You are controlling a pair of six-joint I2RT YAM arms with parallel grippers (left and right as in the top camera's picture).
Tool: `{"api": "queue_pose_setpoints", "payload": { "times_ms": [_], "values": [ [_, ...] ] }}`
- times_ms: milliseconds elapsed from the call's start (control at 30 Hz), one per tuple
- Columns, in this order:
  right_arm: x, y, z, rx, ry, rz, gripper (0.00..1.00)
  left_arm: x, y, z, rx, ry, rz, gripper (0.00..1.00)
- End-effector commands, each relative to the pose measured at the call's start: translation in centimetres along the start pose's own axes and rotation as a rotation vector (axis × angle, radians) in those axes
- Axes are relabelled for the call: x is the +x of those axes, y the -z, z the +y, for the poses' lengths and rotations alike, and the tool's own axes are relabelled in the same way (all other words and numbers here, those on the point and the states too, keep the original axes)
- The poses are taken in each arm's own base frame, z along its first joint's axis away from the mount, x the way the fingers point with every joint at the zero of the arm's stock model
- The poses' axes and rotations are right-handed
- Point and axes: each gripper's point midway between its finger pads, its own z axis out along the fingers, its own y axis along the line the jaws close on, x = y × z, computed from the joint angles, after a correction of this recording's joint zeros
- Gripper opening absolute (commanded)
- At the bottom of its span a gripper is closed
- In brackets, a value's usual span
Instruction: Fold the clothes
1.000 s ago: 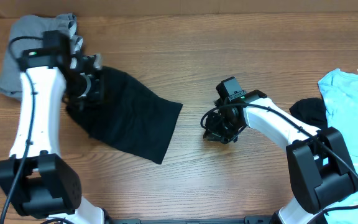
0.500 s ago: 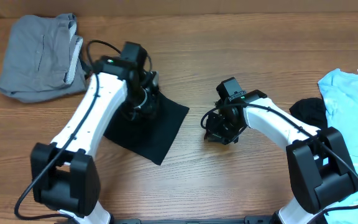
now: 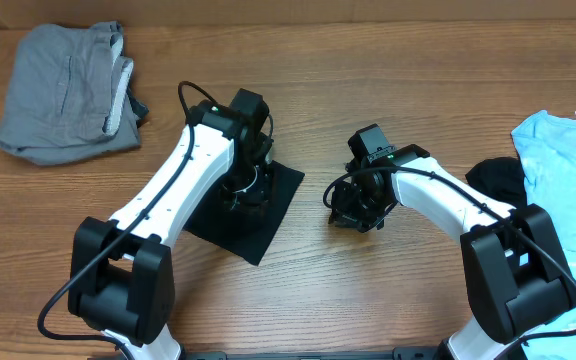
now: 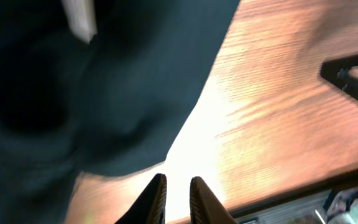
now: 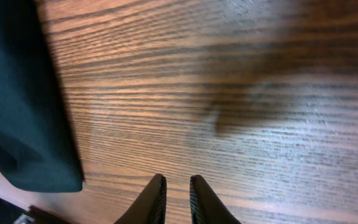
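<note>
The clothes in play are a black T-shirt point(image 3: 280, 195), lying folded into a compact dark patch at the table's middle. My left gripper point(image 3: 249, 197) hangs over its upper part. In the left wrist view the black fabric point(image 4: 104, 81) with its white label point(image 4: 79, 18) fills the top left, and my left gripper point(image 4: 178, 186) stands slightly open above bare wood just past the cloth's edge, holding nothing. My right gripper point(image 3: 353, 215) is low over the table to the right of the shirt. In its own view the right gripper point(image 5: 178, 186) is narrowly open and empty, with the black fabric point(image 5: 23, 112) to its left.
A grey garment point(image 3: 63, 90) lies folded at the back left. A light blue shirt point(image 3: 563, 190) is spread at the right edge, with a small black garment point(image 3: 498, 180) bunched beside it. The wooden table point(image 3: 368, 290) is bare along the front.
My left arm swung right from beside the grey garment, carrying the black shirt's left part over onto the rest. Its jaws then parted and let go. The right arm stayed put.
</note>
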Motion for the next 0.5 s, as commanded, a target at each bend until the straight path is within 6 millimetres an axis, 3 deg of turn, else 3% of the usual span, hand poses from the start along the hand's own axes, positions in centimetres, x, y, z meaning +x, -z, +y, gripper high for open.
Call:
{"api": "queue_pose_setpoints", "payload": {
  "times_ms": [0, 100, 200, 367, 467],
  "values": [
    [-1.5, 0.8, 1.2, -0.026, 0.129, -0.055, 0.21, -1.9, 3.5, 2.3, -0.082, 0.054, -0.093, 0.21],
    [-2.3, 2.5, 4.4, -0.131, 0.274, -0.085, 0.28, -2.1, 5.6, 5.1, -0.162, 0.109, -0.115, 0.32],
    [-3.9, 4.7, 7.0, -0.182, 0.322, -0.146, 0.37, -1.3, 5.9, 6.3, -0.156, 0.144, -0.079, 0.38],
    [-6.9, 7.9, 11.3, -0.275, 0.373, -0.293, 0.59, 0.5, 4.0, 6.9, -0.17, 0.153, 0.008, 0.49],
    [-8.3, 8.6, 12.6, -0.323, 0.36, -0.361, 0.63, 1.4, 2.4, 7.3, -0.173, 0.174, 0.049, 0.55]
  ]
}}
